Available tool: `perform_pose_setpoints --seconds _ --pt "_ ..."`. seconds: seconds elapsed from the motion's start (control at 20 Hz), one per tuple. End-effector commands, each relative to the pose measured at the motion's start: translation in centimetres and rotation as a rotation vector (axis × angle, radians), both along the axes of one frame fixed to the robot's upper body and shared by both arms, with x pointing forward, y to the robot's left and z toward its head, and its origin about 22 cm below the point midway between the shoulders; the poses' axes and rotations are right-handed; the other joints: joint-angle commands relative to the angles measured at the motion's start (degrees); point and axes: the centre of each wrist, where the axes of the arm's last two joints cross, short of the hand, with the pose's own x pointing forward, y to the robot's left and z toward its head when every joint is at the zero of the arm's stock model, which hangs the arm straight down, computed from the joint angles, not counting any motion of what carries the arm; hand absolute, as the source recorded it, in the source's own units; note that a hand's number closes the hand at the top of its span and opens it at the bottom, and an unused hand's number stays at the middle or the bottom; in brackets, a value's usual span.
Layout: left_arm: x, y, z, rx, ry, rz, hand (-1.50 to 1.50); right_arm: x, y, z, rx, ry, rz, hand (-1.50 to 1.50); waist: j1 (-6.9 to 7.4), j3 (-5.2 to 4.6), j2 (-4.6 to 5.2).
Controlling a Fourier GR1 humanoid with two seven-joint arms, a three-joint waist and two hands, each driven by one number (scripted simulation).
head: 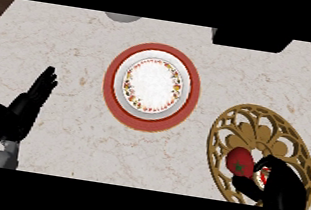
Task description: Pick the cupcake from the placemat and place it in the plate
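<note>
— Where is the cupcake (240,160)?

— On the gold placemat (260,123) at the right. It is red with a little dark spot on top (part of it hides behind a black hand).

— What is the placemat like?

— Round, with lacy holes like a flower.

— And the plate (151,86)?

— In the middle. It is white with a red rim and tiny colored dots in a ring. It lies flat, apart from the placemat.

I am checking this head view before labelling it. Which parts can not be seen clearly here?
- Cupcake: mostly hidden by the right hand on the gold placemat.
- Grey object and black object: cut off at the top edge.
- Red item: too small to identify.
</note>
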Motion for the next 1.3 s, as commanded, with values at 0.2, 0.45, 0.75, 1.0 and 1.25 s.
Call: perform_pose_setpoints --seconds 0.2,0.45,0.75,1.0,1.25 --pt "-0.3 -0.2 -0.8 -0.002 -0.018 0.003 0.00 -8.1 7.7 4.8 -0.051 -0.163 0.097 1.50 0.11 0.44 0.49" --pt "-0.7 0.5 0.5 0.000 -0.014 -0.009 0.00 -9.2 11.1 7.9 -0.128 -0.291 0.101 1.50 0.96 0.50 0.53" --pt "0.0 -0.2 0.1 -0.010 0.001 -0.022 0.00 -9.8 11.4 12.6 -0.233 -0.438 0.099 1.50 1.01 0.51 0.66" --pt "0.7 0.1 -0.7 -0.004 0.004 -0.006 0.00 -8.8 13.8 14.5 -0.207 -0.508 0.165 1.50 1.46 0.47 0.94" --pt "0.1 -1.0 -0.6 0.002 -0.007 -0.045 0.00 -5.9 13.7 14.4 -0.195 -0.498 0.200 1.50 2.58 0.50 1.17"
